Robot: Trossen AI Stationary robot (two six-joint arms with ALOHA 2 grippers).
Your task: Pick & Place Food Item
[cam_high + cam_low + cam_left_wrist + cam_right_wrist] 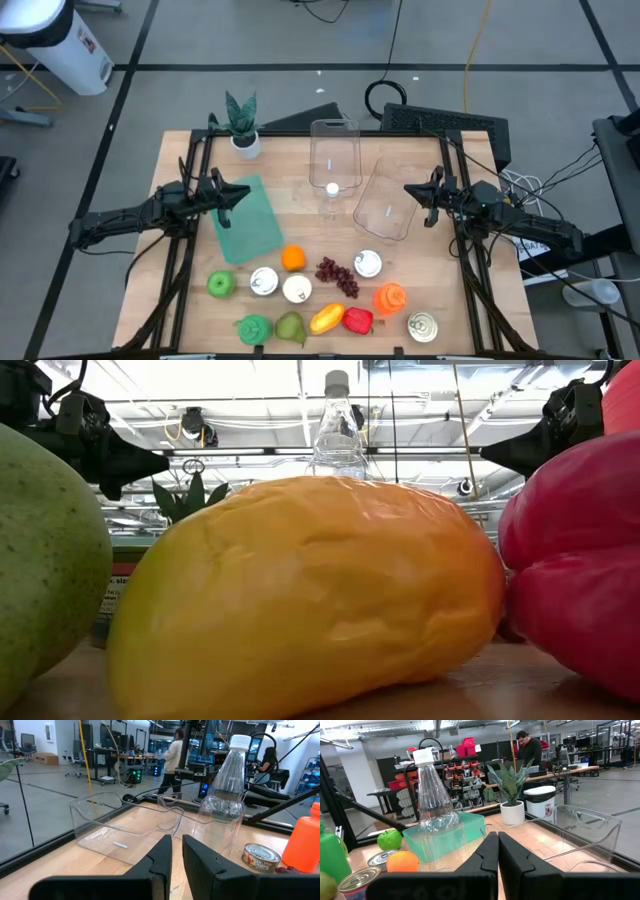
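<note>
High view: wooden table (300, 225) on grey lab floor (250, 40).

Food items (325, 296) along the table's (175, 270) near edge, bottle (331, 195) mid-table.

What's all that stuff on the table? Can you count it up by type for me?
Fruit and vegetables: 6
Tin cans: 4
Clear plastic bins: 2
Bottles: 3
Potted plant: 1
Green bin: 1
Total: 17
</note>
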